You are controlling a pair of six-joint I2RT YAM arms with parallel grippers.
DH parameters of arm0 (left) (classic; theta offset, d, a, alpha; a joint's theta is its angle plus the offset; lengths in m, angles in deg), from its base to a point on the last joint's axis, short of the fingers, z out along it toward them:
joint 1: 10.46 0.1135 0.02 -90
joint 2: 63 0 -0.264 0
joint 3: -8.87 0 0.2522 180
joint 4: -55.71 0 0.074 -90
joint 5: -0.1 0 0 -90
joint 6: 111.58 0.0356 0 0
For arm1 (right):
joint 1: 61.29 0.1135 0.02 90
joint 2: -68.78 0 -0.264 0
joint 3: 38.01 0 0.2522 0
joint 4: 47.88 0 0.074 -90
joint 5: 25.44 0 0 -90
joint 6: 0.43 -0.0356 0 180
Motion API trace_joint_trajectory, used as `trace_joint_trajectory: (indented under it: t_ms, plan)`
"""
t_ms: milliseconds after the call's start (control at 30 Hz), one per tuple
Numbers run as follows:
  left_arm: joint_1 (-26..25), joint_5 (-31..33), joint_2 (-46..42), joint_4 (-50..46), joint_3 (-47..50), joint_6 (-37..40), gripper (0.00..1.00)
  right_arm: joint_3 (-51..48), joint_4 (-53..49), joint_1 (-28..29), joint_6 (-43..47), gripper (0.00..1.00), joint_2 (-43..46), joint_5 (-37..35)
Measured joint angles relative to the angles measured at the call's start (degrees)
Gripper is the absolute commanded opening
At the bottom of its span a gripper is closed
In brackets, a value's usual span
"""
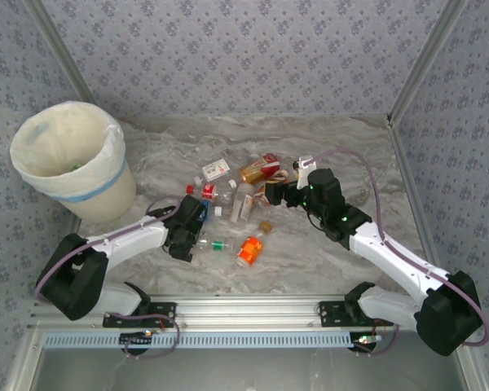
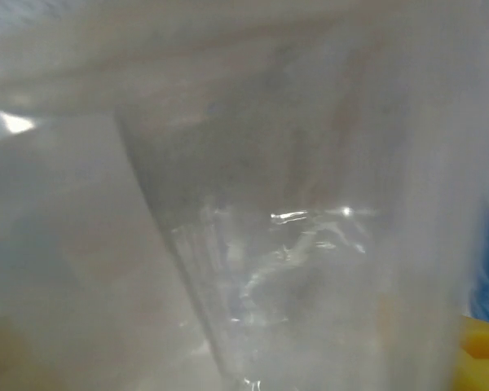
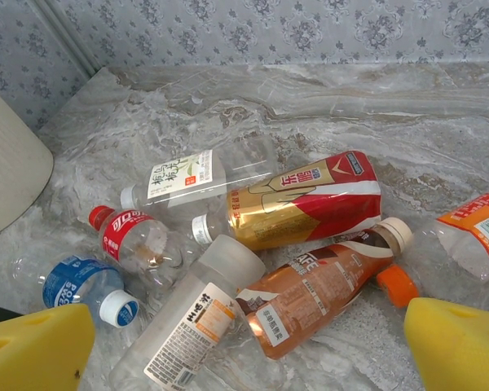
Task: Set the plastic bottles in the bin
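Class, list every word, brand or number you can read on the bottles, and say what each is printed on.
None reads surely.
Gold-and-red bottle: big Chinese characters, blurred.
Red-labelled bottle: white script, too small.
Brown bottle: small print, unreadable.
Blue-labelled bottle: too small.

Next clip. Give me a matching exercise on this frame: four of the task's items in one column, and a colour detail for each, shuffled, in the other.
Things:
1. blue-label bottle
2. red-label bottle
3. orange-label bottle
4. bin

Details:
A. orange cap
B. pale blue band around it
C. white cap
D. red cap

Pairs: 1-C, 2-D, 3-A, 4-B.
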Motion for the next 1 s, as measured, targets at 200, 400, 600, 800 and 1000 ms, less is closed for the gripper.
trace_joint_trajectory:
  t_ms: [200, 400, 600, 800, 1000]
  plan:
    - [0.04, 3.08, -3.76, -2.23, 2.38, -1.66, 0.62, 0.09, -0.02, 0.22, 0.0, 1.0, -0.57, 0.02]
    - [0.59, 6.91, -6.82, -4.17, 2.93, -1.53, 0.46, 0.57, -0.09, 0.26, 0.04, 1.0, -1.99, 0.04]
    - [1.25, 13.22, -12.2, -6.71, 2.75, 3.21, 0.18, 0.61, -1.31, 0.48, -1.09, 1.0, -2.14, -0.66]
    - [1.31, 18.71, -20.57, -7.3, 1.18, 16.33, 0.0, 0.59, -6.82, 0.48, -5.18, 1.0, -2.75, -2.05]
    - [1.36, 21.22, -28.06, -5.53, -3.61, 33.44, 0.0, -0.61, -11.93, 2.45, -9.94, 1.0, -2.54, -2.43]
